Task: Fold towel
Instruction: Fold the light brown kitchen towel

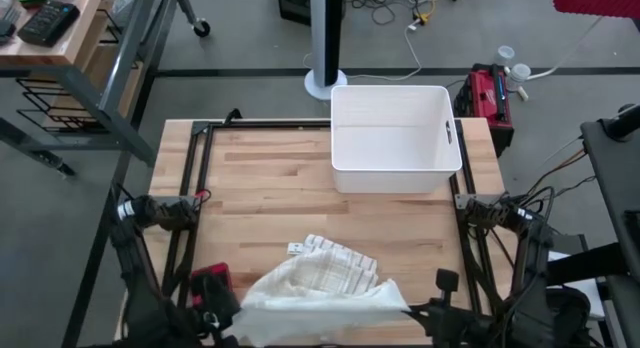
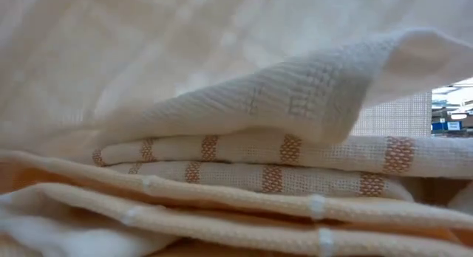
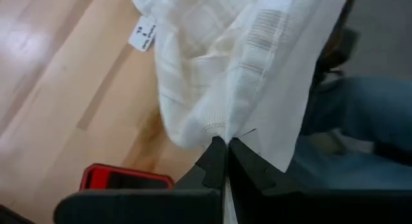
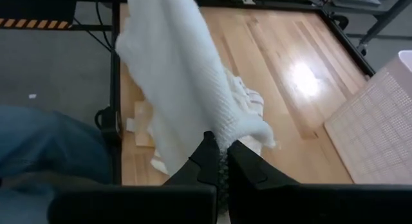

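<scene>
1. High view puts both grippers at the near edge of the table [image 1: 260, 178]: the left gripper [image 1: 232, 310] and the right gripper [image 1: 410, 310] each pinch one end of the towel [image 1: 320, 283].
2. Left wrist view: the left gripper's fingers [image 3: 215, 161] are clenched on a white corner of the towel, with a red-cased device [image 3: 125, 180] on the wood beside them.
3. Right wrist view: the right gripper's fingers [image 4: 209, 161] are clamped on the opposite corner, and the cloth stretches away from them.
4. Between the grippers the towel's edge is lifted and taut; its striped remainder lies bunched on the wood just beyond.
5. Farther back, a white bin [image 1: 395, 138] stands at the table's far right, well apart from the towel.
</scene>
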You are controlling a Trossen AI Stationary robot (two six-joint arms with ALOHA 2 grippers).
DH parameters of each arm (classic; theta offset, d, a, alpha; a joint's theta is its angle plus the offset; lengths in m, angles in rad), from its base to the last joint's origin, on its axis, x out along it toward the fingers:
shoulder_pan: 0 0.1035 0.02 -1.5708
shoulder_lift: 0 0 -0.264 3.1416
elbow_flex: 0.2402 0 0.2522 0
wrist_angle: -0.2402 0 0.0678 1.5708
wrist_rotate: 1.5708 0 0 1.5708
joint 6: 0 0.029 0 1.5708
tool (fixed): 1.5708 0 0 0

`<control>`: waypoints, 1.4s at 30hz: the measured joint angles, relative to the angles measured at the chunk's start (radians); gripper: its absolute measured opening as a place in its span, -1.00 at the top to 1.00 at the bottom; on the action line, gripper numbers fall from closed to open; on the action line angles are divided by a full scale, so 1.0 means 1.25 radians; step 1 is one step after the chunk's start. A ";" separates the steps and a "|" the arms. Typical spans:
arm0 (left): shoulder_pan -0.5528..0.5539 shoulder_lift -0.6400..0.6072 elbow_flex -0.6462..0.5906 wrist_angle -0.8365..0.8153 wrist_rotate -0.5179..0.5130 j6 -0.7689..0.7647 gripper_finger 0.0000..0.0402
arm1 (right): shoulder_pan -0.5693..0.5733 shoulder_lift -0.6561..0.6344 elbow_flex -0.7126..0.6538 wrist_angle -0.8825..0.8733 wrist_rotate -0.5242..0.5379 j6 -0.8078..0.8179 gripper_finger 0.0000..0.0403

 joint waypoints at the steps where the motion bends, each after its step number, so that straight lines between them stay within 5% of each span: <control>1: 0.000 0.000 -0.027 0.014 -0.007 0.000 1.00 | -0.001 0.000 -0.003 0.000 -0.006 0.004 1.00; 11: 0.007 0.000 -0.218 0.254 -0.109 0.069 0.95 | -0.026 0.001 -0.109 0.038 -0.112 0.198 1.00; 23: 0.016 -0.001 -0.303 0.649 -0.099 0.267 0.92 | -0.061 0.002 -0.306 0.139 -0.392 0.259 1.00; 34: 0.033 -0.001 -0.322 0.810 -0.080 0.287 0.84 | -0.061 0.002 -0.344 0.151 -0.402 0.286 1.00; 42: 0.034 -0.001 -0.322 0.800 -0.097 0.309 0.42 | -0.061 0.002 -0.343 0.156 -0.402 0.282 1.00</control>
